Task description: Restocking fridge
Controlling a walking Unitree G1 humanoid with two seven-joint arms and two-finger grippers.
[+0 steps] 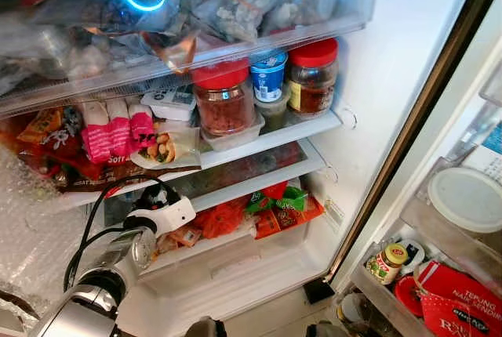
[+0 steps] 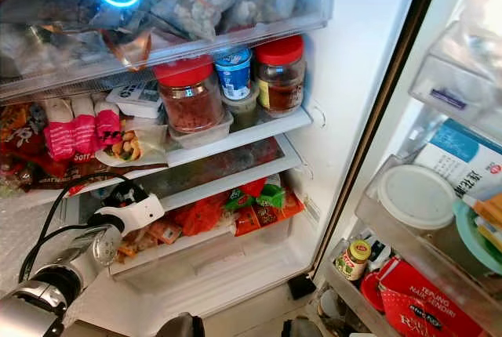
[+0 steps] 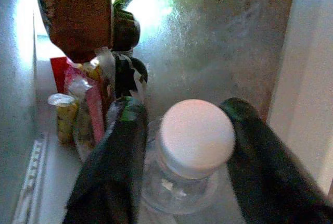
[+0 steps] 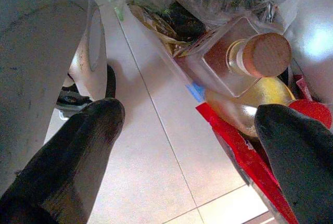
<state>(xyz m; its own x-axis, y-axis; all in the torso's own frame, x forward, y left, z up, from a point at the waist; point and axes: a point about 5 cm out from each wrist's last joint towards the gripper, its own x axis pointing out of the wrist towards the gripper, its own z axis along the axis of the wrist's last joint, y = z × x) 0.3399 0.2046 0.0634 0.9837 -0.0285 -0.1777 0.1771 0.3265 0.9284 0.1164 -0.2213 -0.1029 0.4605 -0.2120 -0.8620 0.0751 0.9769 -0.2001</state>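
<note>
Two left gripper (image 3: 179,156) fingers (image 3: 112,166) clasp a white-capped bottle (image 3: 192,151) deep on the fridge's lower shelf (image 1: 259,168); right gripper (image 4: 190,146) hangs wide open.

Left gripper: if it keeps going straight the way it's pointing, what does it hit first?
The left gripper straddles a clear jar with a white lid, which sits between its fingers. Straight on, it would likely carry the jar to the frosted back wall of the fridge; depth is unclear. Packets stand off to one side.
</note>
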